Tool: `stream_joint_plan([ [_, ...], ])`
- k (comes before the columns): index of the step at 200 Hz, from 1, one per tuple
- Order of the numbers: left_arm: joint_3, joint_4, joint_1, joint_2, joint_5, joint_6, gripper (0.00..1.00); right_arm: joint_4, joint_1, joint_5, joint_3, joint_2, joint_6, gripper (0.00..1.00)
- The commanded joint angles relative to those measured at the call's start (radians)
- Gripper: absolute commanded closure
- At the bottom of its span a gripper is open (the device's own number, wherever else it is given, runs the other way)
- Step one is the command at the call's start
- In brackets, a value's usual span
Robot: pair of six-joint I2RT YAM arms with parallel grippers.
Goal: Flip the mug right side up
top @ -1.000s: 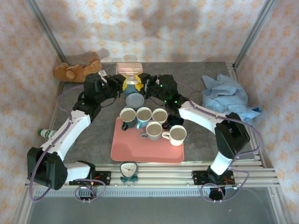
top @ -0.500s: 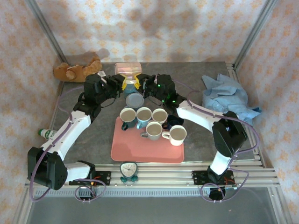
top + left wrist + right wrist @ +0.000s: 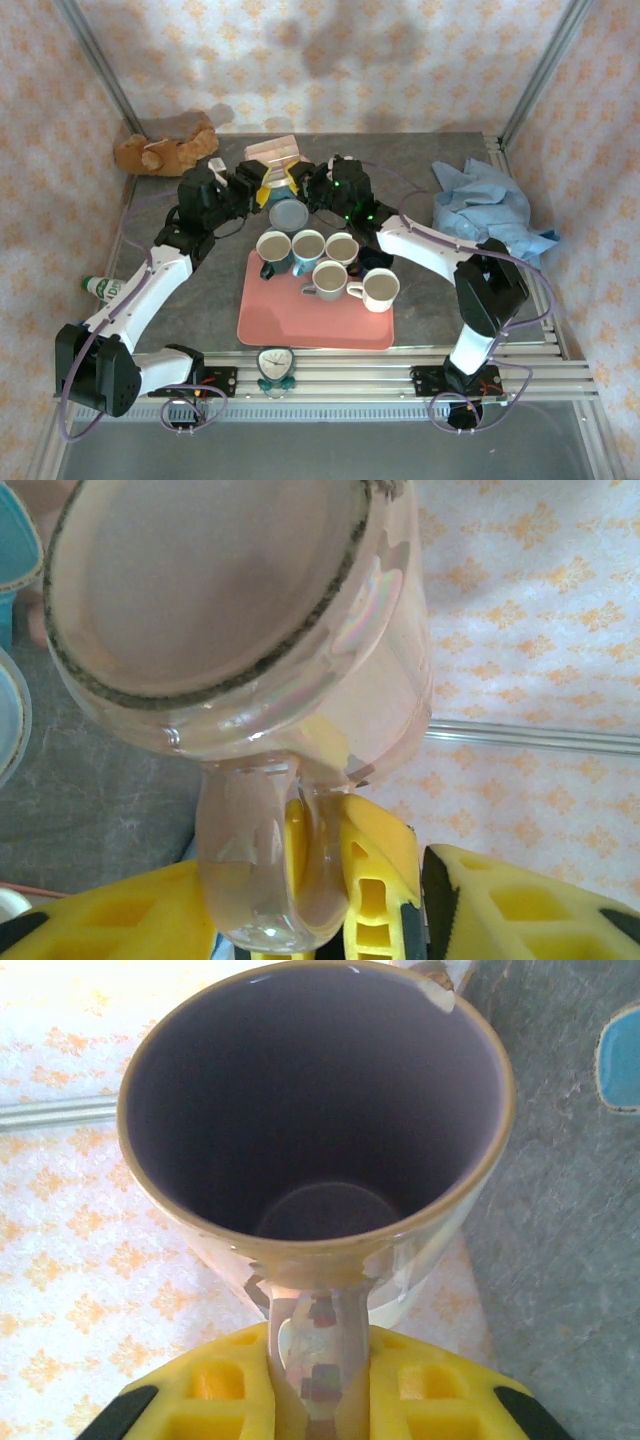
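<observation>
A pink iridescent mug (image 3: 273,151) hangs tilted above the back middle of the table, between my two grippers. In the right wrist view its dark inside (image 3: 315,1110) faces the camera, and my right gripper (image 3: 320,1385) is shut on its handle. In the left wrist view I see the mug's base (image 3: 205,580) and its handle (image 3: 255,865) hanging down. My left gripper (image 3: 320,905) stands open, with one yellow finger on each side of the handle and not pressing it. From above, the left gripper (image 3: 258,185) and the right gripper (image 3: 296,180) meet under the mug.
A pink tray (image 3: 300,322) holds several upright mugs, just in front of the grippers. A blue-grey round cup (image 3: 289,213) sits between tray and grippers. A teddy bear (image 3: 165,151) lies back left, a blue cloth (image 3: 487,207) to the right, and a bottle (image 3: 100,288) at the left edge.
My right gripper closed on the mug's handle, then my left gripper let go and opened. The mug has tipped over a little.
</observation>
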Motion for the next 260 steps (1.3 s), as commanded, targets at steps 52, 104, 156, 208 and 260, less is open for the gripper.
stream_joint_plan([
  [52,0.122,-0.241,0.01,-0.029,0.117,0.351,0.36,-0.028,-0.014,0.019,0.091,-0.077,-0.342,1.0],
  [104,0.271,-0.54,0.05,-0.043,0.117,0.688,0.35,-0.057,-0.041,-0.062,0.064,-0.127,-0.552,1.0],
  [156,0.31,-0.685,0.114,-0.032,0.148,0.971,0.36,-0.221,-0.045,-0.14,0.064,-0.217,-0.895,1.0],
  [208,0.236,-0.641,0.127,-0.121,0.144,1.022,0.37,-0.51,-0.047,-0.188,0.077,-0.319,-1.217,1.0],
  [260,0.223,-0.705,0.152,-0.195,0.064,1.149,0.36,-0.703,-0.046,-0.25,0.028,-0.456,-1.459,1.0],
])
